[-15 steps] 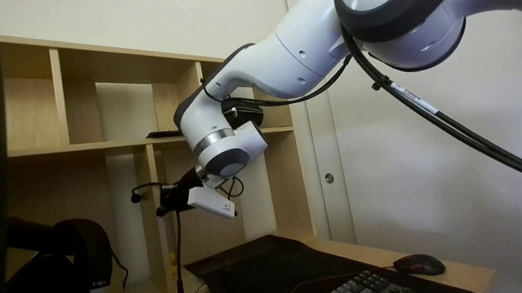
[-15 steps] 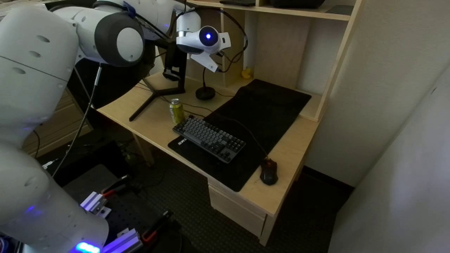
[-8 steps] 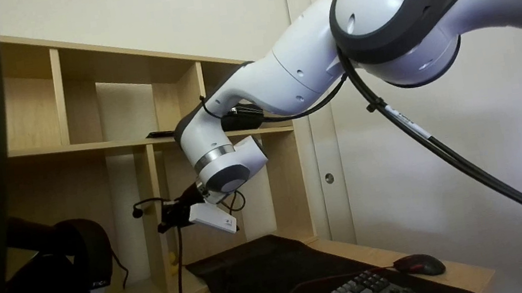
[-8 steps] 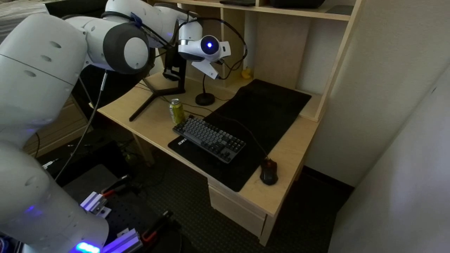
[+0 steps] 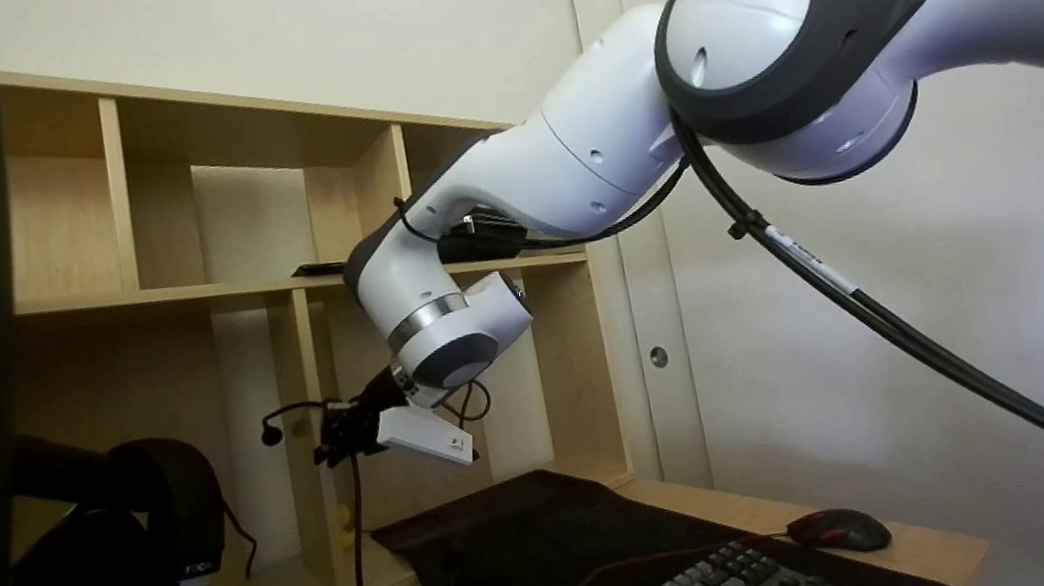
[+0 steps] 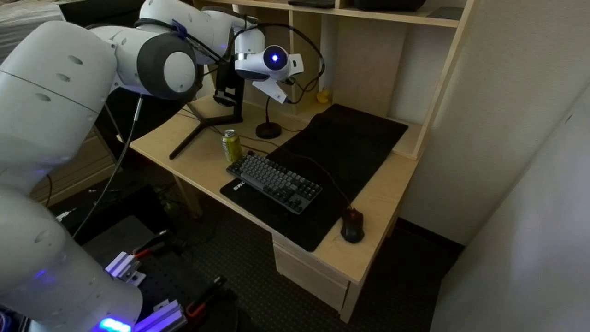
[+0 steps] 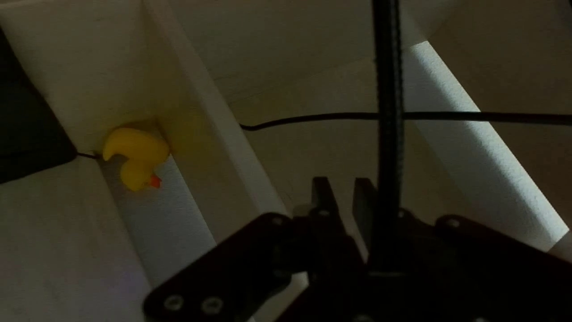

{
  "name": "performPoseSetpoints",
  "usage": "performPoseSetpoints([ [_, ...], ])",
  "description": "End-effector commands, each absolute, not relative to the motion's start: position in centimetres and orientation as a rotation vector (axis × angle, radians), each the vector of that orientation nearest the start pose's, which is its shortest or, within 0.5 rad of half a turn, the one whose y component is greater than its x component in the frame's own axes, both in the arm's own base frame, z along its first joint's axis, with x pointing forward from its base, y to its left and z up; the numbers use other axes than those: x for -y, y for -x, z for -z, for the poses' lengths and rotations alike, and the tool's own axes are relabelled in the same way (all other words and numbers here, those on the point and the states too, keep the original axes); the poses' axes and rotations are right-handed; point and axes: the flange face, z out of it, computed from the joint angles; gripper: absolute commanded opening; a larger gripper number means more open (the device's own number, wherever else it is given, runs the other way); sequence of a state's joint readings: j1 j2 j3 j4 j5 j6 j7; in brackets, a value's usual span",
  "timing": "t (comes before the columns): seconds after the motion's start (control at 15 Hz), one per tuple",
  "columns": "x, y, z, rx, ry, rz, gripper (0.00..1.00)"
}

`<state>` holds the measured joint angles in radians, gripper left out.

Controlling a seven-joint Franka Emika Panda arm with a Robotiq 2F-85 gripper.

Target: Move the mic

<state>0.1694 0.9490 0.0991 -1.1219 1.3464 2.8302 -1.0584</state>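
- Black mic [image 6: 268, 128] sits lower than a second ago, apparently on the counter [image 6: 203, 160] near the can [image 6: 232, 146].
- Fingers [image 7: 324, 197] stand slightly apart, the stalk [image 7: 389, 89] close by one; contact unclear.
- So the move looks nearly finished; a retreat without tipping the mic should remain.

1. My claw [image 7: 342, 188] is above the base of the mic [image 6: 268, 130].
2. In an exterior view, the mic is between the monitor stand [image 6: 226, 120] and the mat [image 6: 350, 133].
3. There, before the mic, the can [image 6: 232, 146] stands on my tabletop [image 6: 387, 184], left of the keyboard [image 6: 276, 182].
4. There, the mouse [image 6: 352, 227] lies right of the mat, the duck [image 6: 323, 96] behind the mat.
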Motion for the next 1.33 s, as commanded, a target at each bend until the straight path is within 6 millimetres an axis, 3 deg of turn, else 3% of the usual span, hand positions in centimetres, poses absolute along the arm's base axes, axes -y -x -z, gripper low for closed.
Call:
performPoseSetpoints([
  [0.0, -12.1, -77.6, -30.5, 0.054, 2.396, 1.055, 0.51],
  [0.47, -11.7, -74.7, -35.2, 0.1, 2.554, 0.596, 0.98],
  [0.8, -10.8, -72.5, -39.8, 0.106, 2.652, 0.516, 1.0],
  [1.0, -10.0, -70.4, -41.4, 0.123, 2.651, 0.42, 1.0],
  [1.07, -10.9, -72.8, -40.8, 0.117, 2.642, 0.511, 1.0],
  [1.27, -10.2, -71.5, -41.7, 0.117, 2.64, 0.463, 1.0],
])
